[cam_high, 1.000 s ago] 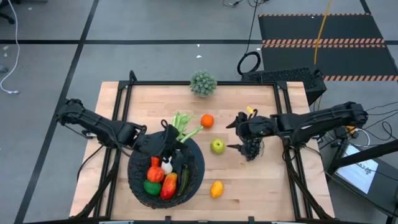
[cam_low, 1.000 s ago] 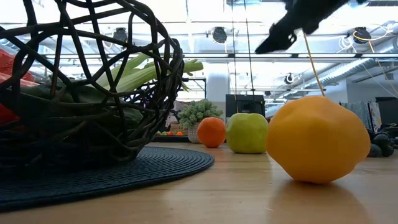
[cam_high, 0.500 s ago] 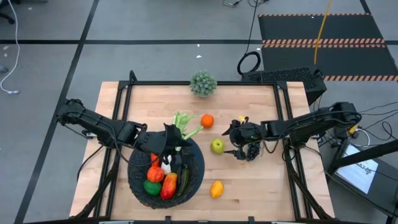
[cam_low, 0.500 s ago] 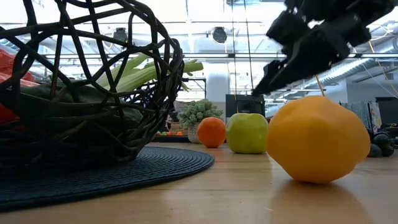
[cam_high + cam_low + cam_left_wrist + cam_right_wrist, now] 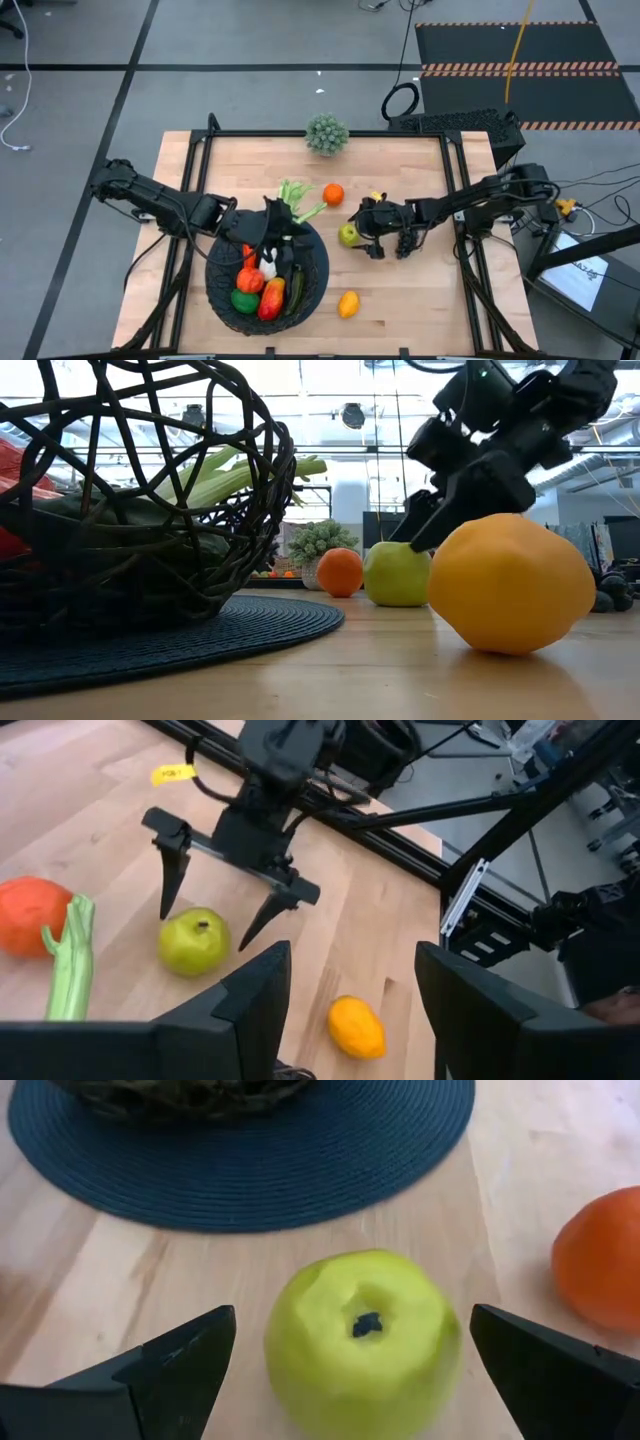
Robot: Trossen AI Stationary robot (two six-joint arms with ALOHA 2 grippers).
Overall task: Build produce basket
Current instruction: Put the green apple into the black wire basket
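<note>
The black woven basket (image 5: 215, 285) stands on a dark blue round mat (image 5: 250, 1170) at the near left and holds several pieces of produce. A pale green celery stalk (image 5: 298, 203) leans out over the basket's far rim. My left gripper (image 5: 272, 230) hovers open over that rim with nothing between its fingers. A green apple (image 5: 347, 236) stands on the table, stem up. My right gripper (image 5: 362, 236) is open, one finger on either side of the apple, apart from it. An orange (image 5: 333, 194) and a yellow lemon (image 5: 348, 303) lie on the bare wood.
A spiky grey-green ball plant (image 5: 326, 133) stands at the table's far edge. Purple grapes (image 5: 408, 241) lie under my right arm, just right of the apple. The orange is a short way beyond the apple; the lemon lies near the front edge.
My right gripper has come down and toward the table's left, from above the grapes to the green apple, and has stayed open. The apple and the other produce have kept their places.
</note>
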